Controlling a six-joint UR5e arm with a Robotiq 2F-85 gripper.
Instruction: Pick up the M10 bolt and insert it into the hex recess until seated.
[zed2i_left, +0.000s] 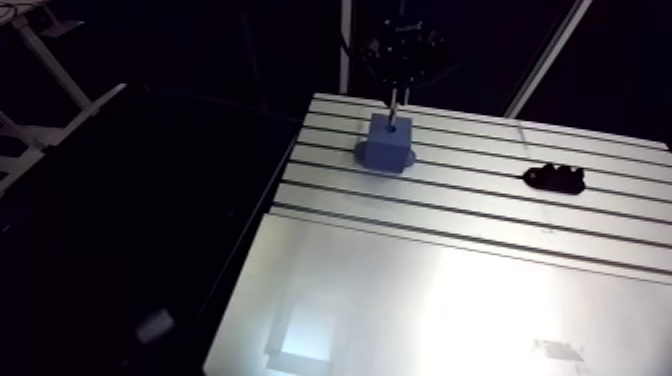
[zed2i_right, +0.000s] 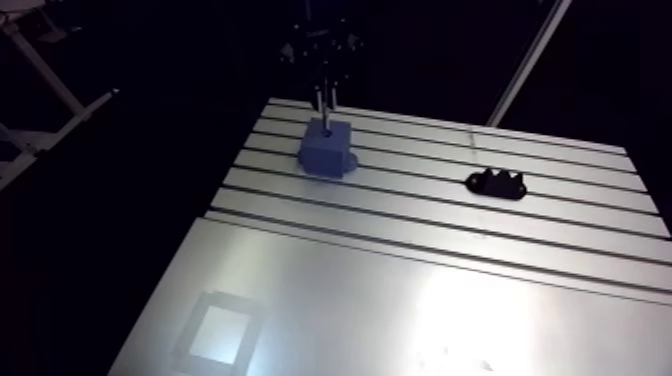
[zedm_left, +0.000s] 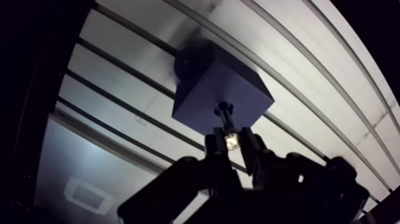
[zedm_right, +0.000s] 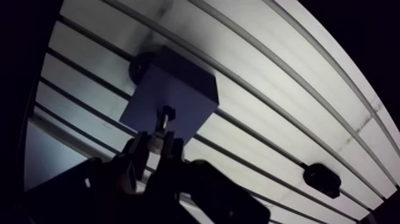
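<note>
1. Your gripper (zedm_left: 232, 142) is clenched on the M10 bolt (zedm_left: 225, 122). The wrist view shows its two fingers (zedm_left: 215, 149) pressed against the shank from either side.
2. The bolt stands out ahead of the fingertips, in line with the gripper. Its free end points down at the blue block (zed2i_left: 388, 143).
3. In the arm view you see the gripper directly above the block, with the bolt upright between them.
4. The bolt's lower end meets the block's top face at the hex recess (zed2i_left: 392, 127). You cannot tell from these views how far it has entered, or whether it is seated.
5. The block sits on the slotted part of the bench (zed2i_left: 450, 260), near the far edge, with a rounded foot showing at its base.
6. A small black part (zed2i_left: 555, 179) lies on the slats well apart from the block, off to one side and touching nothing else.
</note>
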